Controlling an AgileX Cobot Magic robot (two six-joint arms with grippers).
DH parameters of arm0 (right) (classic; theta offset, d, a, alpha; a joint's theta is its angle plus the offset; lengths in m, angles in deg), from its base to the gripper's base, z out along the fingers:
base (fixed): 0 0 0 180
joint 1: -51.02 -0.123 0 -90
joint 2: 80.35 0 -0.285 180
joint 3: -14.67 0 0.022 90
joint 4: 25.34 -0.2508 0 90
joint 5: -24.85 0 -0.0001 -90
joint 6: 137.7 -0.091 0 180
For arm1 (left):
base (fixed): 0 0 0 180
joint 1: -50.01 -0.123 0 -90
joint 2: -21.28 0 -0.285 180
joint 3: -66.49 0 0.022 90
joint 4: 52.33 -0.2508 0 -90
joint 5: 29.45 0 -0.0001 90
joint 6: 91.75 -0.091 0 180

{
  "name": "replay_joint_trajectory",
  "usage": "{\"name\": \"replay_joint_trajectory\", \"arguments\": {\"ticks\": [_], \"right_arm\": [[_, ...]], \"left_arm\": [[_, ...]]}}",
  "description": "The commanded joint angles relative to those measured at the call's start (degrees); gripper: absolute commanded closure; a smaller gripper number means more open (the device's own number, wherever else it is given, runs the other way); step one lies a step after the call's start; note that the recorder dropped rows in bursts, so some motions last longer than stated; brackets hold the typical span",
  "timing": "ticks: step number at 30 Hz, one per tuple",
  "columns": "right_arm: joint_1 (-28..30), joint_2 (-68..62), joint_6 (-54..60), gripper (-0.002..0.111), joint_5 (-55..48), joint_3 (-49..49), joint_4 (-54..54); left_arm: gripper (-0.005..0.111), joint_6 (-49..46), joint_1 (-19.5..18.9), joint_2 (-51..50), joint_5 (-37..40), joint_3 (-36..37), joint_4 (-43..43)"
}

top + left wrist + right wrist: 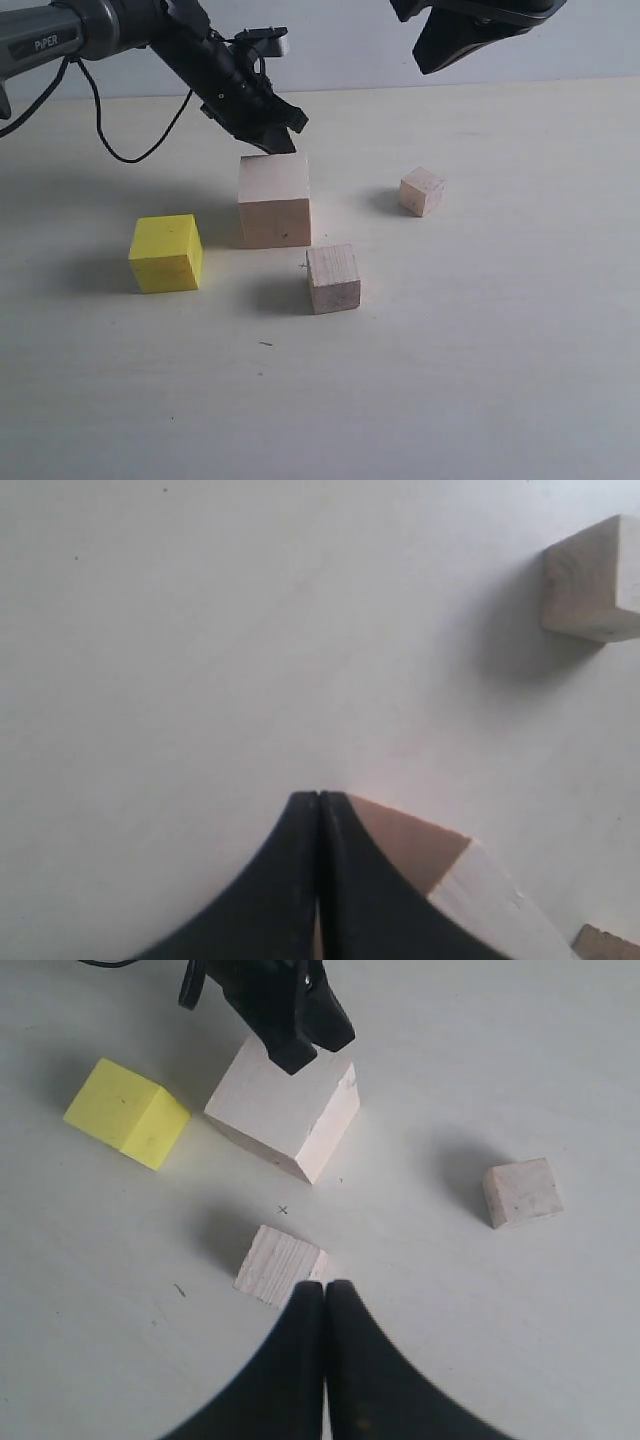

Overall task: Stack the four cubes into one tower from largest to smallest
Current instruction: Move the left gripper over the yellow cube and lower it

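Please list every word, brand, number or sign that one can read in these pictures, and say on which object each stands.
"PiPER": on the grey link of the left arm.
"+": a tiny dark cross marked on the table, beside the medium wood cube.
No text on the large wood cube, yellow cube or tiny wood cube.

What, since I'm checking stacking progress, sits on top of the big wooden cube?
No cube lies on the big wooden cube; the shut left gripper hides part of its top.
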State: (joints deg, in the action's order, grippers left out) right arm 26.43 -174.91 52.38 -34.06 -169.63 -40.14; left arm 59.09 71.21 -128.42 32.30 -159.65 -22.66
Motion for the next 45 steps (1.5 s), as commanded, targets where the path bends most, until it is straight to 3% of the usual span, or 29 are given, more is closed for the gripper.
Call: {"name": "replay_joint_trajectory", "arguments": {"ticks": [1,9,13,17,19,24,27,28,31,35,41,45], "right_arm": [[-0.07,0.15,0.46,0.108,-0.09,-0.51,-0.06],[-0.07,0.15,0.46,0.108,-0.09,-0.51,-0.06],[-0.07,0.15,0.46,0.108,-0.09,-0.51,-0.06],[-0.07,0.61,0.84,0.108,0.77,-0.51,-0.06],[-0.07,1.12,0.84,0.108,0.85,-0.51,0.06],[-0.07,2.38,0.84,0.108,0.85,-0.51,0.67],[-0.07,3.28,0.84,0.108,1.88,-0.51,0.67],[-0.07,3.52,0.84,0.108,1.86,-0.51,0.51],[-0.07,3.49,0.84,0.108,1.86,-0.51,0.21],[-0.07,3.49,0.84,0.108,1.65,-0.51,-0.90],[-0.07,3.49,0.84,0.108,1.65,-0.51,-1.30],[-0.07,3.49,0.84,0.108,1.49,-0.51,-1.63]], "left_arm": [[0.107,-0.36,0.21,0.56,1.73,0.20,0.51],[0.107,0.75,0.07,3.29,-2.15,0.09,-2.65],[0.107,9.77,-1.25,9.34,-2.85,0.09,-11.51],[0.107,17.61,-2.44,15.35,1.49,1.26,-13.28],[0.107,18.35,-2.29,19.01,1.26,6.26,-14.56],[0.107,23.04,-2.29,28.86,-7.86,25.32,-17.68],[0.107,25.19,-0.68,37.10,-16.47,40.28,-17.31],[0.107,27.51,0.31,40.77,-20.61,46.62,-17.45],[0.107,32.57,1.08,46.06,-26.44,56.44,-17.88],[0.107,45.70,1.08,51.10,-32.26,68.64,-27.57],[0.104,47.63,2.75,51.25,-31.36,68.51,-27.70],[0.076,47.76,2.75,50.32,-25.81,65.72,-27.70]]}}
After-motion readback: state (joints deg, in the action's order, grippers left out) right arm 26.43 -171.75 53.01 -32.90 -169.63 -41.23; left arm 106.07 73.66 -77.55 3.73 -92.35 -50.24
